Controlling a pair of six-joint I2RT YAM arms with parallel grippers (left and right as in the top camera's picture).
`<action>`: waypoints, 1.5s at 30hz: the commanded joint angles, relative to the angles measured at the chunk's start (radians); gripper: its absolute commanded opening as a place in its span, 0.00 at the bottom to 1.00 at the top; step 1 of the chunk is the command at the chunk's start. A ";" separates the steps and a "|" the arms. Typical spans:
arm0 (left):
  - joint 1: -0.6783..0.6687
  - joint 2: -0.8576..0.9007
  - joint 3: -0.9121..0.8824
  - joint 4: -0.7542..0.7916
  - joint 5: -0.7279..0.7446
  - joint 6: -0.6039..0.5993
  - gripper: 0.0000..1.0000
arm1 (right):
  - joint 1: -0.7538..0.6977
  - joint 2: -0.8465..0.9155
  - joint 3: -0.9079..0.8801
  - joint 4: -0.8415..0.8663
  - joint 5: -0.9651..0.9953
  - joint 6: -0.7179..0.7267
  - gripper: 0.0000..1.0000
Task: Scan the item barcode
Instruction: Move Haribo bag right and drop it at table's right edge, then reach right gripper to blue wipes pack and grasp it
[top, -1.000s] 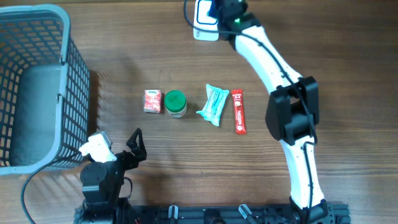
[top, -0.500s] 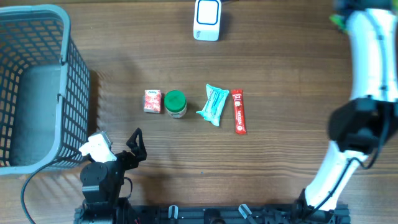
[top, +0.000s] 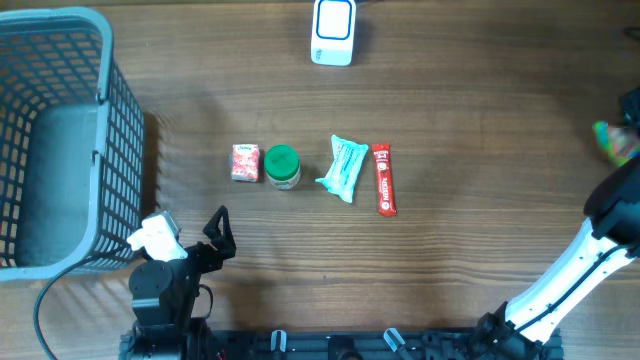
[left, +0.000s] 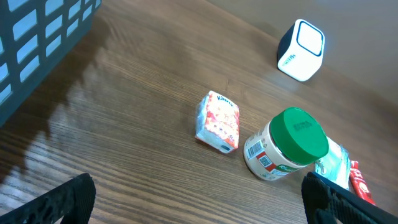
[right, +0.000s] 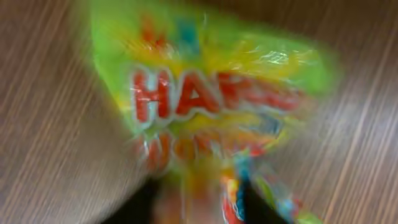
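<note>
A green candy bag (right: 205, 81) with red lettering fills the right wrist view, heavily blurred. Its lower end lies between the dark fingers of my right gripper (right: 199, 196); the blur hides whether they still pinch it. In the overhead view the bag (top: 613, 140) is a green smear at the far right edge. The white scanner (top: 333, 32) stands at the back centre, far from the bag. My left gripper (left: 199, 208) is open and empty near the front left, short of a green-lidded jar (left: 286, 146).
A row lies mid-table: pink tissue pack (top: 245, 162), jar (top: 283, 167), teal packet (top: 345, 168), red stick pack (top: 385, 179). A grey-blue basket (top: 60, 20) stands at the left. The right arm (top: 590, 250) reaches along the right edge.
The right arm has swung from the scanner at the back to the far right edge, and the green bag shows there now. The left arm has not moved.
</note>
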 joint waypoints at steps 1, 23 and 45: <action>0.008 -0.003 -0.007 0.002 -0.013 0.009 1.00 | 0.004 -0.032 0.098 -0.043 -0.082 -0.084 0.99; 0.008 -0.003 -0.007 0.002 -0.013 0.010 1.00 | 0.655 -0.197 0.169 -0.494 -0.568 -0.077 1.00; 0.008 -0.003 -0.007 0.002 -0.013 0.009 1.00 | 1.154 -0.045 0.165 -0.547 -0.263 0.457 0.88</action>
